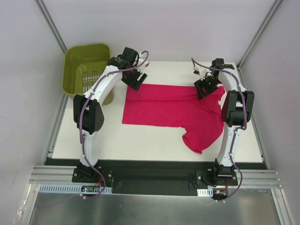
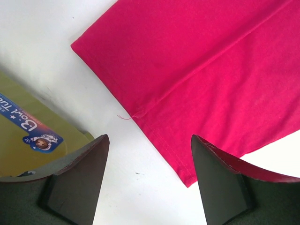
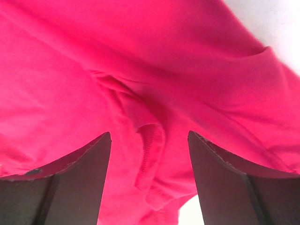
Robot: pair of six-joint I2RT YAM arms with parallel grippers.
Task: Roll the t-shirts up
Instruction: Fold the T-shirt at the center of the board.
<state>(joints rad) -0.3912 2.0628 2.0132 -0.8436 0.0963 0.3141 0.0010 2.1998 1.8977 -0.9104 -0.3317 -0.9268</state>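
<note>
Magenta shirt [image 1: 168, 110] lies on the worktop [image 1: 140, 140], just right of the basket [image 1: 70, 70] & not touching it. No print. Body is a long band running away from the basket, w/ a crease line along its length. The straight end is the one nearest the basket. The end furthest from the basket is rumpled, & one flap of it spreads toward the arm bases. In the left wrist view the shirt [image 2: 211, 70] corner on the basket's side lies flat, w/ a seam line running in from the edge & a loose thread poking out there.

The left tool [image 1: 137, 82] hovers over the shirt's far corner on the basket's side. Its fingers are spread wide w/ nothing btwn them. In its wrist view the left tool [image 2: 150, 140] has bare worktop [image 2: 47, 47] & the shirt's edge below the gap; no cloth pinched.

The right tool [image 1: 205, 90] is at the shirt end furthest from the basket, over the rumpled part. It is also spread open. In its wrist view the right tool [image 3: 149, 136] has bunched shirt [image 3: 140, 56] cloth w/ a small ridge below the gap, not clamped. Can't tell if the tips touch cloth.

The basket is green w/ slotted walls. The left wrist view catches the basket [image 2: 14, 145] wall & a blue sticker [image 2: 30, 126] on it.
</note>
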